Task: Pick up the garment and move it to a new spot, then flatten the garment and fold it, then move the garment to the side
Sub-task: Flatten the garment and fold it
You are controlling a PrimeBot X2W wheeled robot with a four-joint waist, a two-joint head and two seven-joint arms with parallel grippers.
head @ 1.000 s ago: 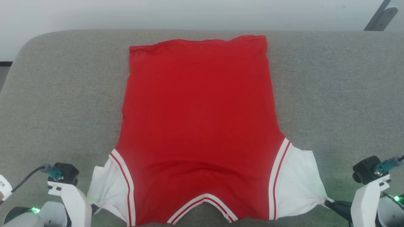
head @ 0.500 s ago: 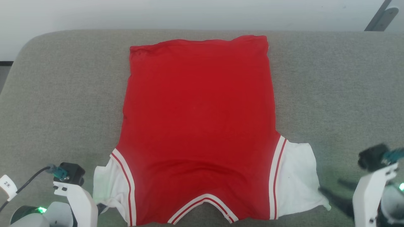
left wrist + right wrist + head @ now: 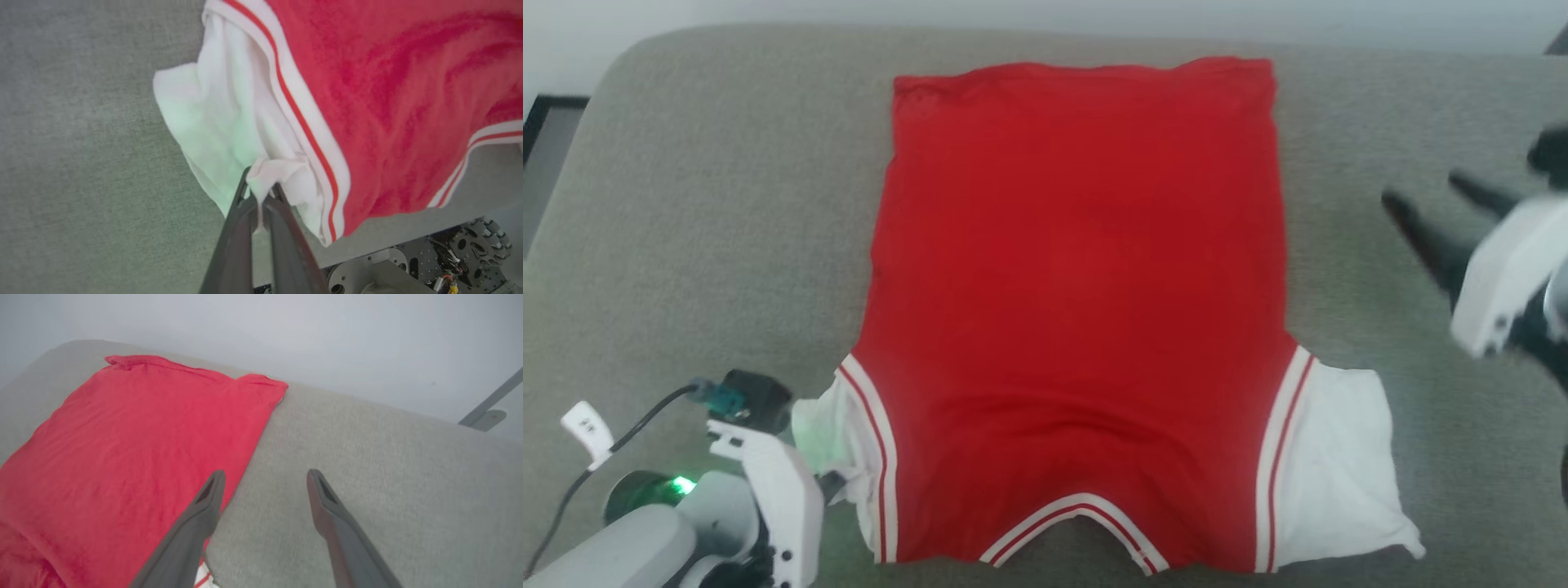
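garment (image 3: 1078,286) is soft matt knit cloth, slightly creased; desk (image 3: 703,204) has coarse matt grey woven cover; left pincer (image 3: 261,184) and right pincer (image 3: 265,477) look smooth dark matt plastic, wrist shells (image 3: 1503,269) glossy white plastic.

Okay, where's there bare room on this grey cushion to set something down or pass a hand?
Widest bare patch: the grey cushion left of the garment. Another strip lies between the garment and the open right gripper. A thin band runs beyond the far hem. Crowded: the near left corner, where the left gripper pinches the white sleeve.
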